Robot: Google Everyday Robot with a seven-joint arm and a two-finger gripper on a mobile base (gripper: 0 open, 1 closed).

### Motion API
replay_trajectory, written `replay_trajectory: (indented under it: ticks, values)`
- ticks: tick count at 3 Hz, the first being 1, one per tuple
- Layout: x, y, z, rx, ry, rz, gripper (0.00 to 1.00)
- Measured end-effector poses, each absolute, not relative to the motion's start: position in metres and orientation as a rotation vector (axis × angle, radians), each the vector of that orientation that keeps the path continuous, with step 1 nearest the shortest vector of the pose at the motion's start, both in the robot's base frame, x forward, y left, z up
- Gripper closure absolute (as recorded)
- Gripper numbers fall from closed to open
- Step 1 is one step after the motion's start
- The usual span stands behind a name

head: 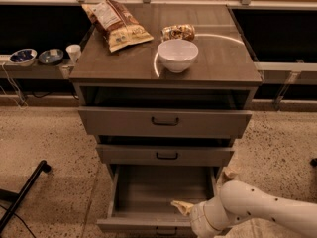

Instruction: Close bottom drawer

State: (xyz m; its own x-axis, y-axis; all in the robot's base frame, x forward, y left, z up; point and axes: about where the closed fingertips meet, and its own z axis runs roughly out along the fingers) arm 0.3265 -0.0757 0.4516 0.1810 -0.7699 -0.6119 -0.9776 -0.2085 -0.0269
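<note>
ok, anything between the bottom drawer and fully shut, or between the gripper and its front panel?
Nothing visible blocks it. The bottom drawer stands pulled out and its box looks empty, so nothing sticks up to catch under the middle drawer. The gripper is already at the front edge, right of centre, with nothing between them.
</note>
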Motion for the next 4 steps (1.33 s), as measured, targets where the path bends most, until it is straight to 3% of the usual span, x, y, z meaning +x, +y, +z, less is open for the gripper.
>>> replay_trajectory:
  ticks: [2, 4]
  values:
    - [0.345, -0.076, 0.432, -2.043, 1.538, 0.673, 0.0]
    - [0.356, 0.002, 0.322, -1.937, 1.492, 0.891, 0.0]
